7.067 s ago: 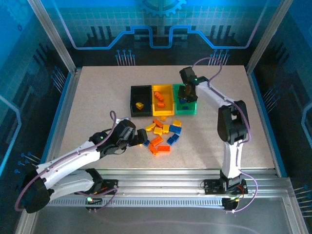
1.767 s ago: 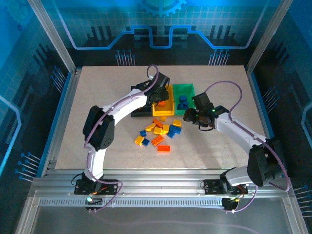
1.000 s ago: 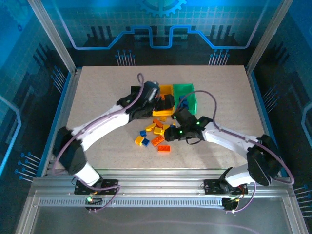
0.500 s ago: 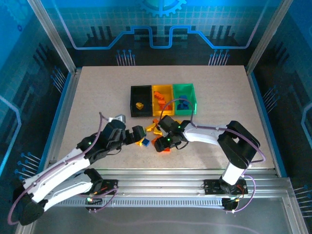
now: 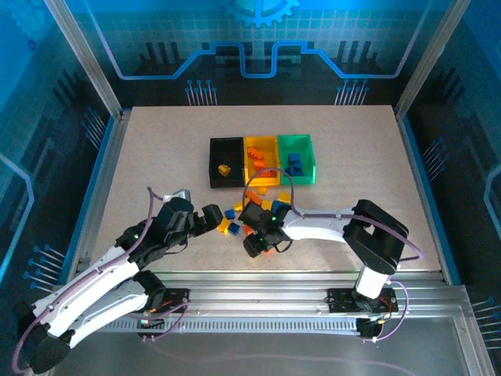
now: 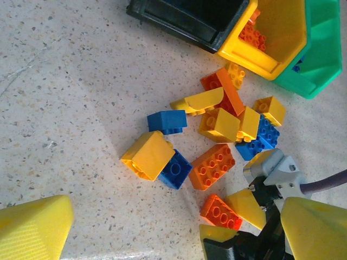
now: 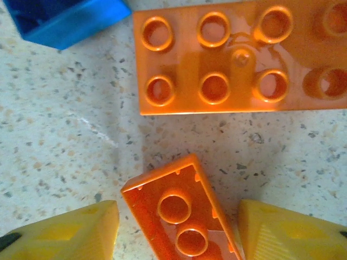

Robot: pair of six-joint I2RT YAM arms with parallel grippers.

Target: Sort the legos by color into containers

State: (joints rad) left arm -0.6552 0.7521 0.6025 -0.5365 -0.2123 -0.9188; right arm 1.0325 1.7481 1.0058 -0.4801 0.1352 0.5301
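Loose yellow, orange and blue legos (image 5: 254, 213) lie in a pile in front of the containers: black (image 5: 213, 164), yellow (image 5: 261, 177) and green (image 5: 312, 163) bins in a row. A yellow brick lies in the black bin, orange ones in the yellow bin, blue ones in the green bin. My right gripper (image 5: 262, 241) is down at the pile's near edge, its yellow fingers (image 7: 70, 233) standing either side of a small orange brick (image 7: 181, 216), with slim gaps showing. My left gripper (image 5: 213, 218) hovers wide open left of the pile, holding nothing.
A larger orange brick (image 7: 238, 59) and a blue brick (image 7: 65, 16) lie just beyond the small one. In the left wrist view a yellow brick (image 6: 147, 154) and a blue brick (image 6: 176, 170) sit nearest my left fingers. Metal rails border the table.
The left arm pulled back from the bins to the pile's near left. The right gripper dropped to the pile's near edge and its jaws are closing around the small orange brick.
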